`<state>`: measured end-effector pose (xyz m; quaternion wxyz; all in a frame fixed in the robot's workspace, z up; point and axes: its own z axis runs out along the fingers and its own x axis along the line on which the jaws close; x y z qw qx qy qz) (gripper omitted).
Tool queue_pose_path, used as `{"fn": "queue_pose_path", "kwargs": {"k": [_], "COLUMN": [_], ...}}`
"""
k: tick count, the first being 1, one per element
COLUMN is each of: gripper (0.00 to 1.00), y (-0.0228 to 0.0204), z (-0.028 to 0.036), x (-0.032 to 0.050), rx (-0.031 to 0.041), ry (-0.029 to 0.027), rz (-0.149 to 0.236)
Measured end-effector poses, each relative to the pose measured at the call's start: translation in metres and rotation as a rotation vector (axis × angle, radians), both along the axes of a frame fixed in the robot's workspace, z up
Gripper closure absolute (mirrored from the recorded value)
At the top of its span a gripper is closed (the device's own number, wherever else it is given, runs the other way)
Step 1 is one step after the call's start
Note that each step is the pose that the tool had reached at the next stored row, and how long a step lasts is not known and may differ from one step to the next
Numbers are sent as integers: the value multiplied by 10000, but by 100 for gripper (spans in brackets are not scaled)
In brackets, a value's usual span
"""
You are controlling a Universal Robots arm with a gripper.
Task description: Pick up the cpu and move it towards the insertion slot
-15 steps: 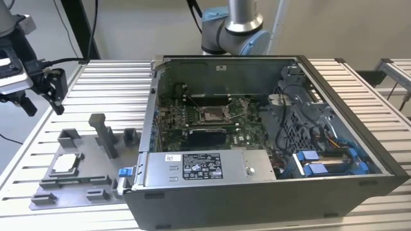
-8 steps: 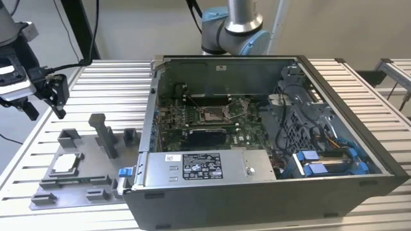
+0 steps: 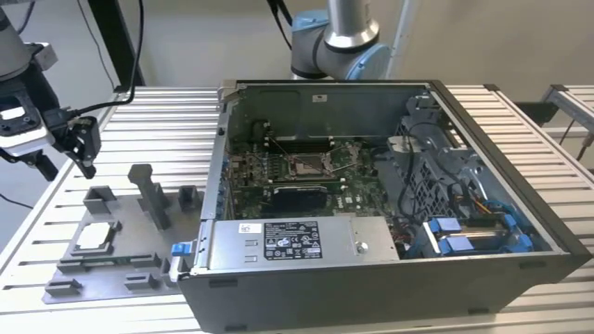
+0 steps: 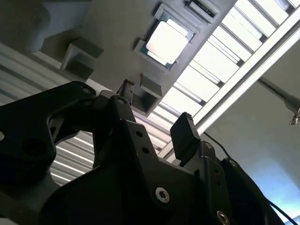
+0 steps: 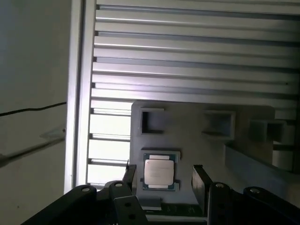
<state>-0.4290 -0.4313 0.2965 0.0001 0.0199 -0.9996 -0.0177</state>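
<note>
One gripper [image 3: 65, 164], fingers [image 5: 198, 182] spread wide and empty, is hovering above the single cpu [image 5: 160, 171] near the tray's [image 3: 110, 275] edge.

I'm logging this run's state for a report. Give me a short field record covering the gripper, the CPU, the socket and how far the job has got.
gripper: black, two-fingered, open, holding nothing, raised above the fixture
cpu: small flat square chip with a silvery top, lying in a recess of the grey plastic fixture plate; appears between the fingers in the first wrist view, untouched
insertion slot: silver-framed square socket on the green circuit board inside the open dark computer case
progress: cpu not yet picked up
</note>
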Motion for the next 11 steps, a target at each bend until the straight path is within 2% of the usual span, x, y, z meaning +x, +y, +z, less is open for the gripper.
{"fn": "queue_pose_path", "kwargs": {"k": [11], "gripper": [100], "y": [0], "z": [-200], "x": [3], "rx": [0], "ry": [0], "rz": [0]}}
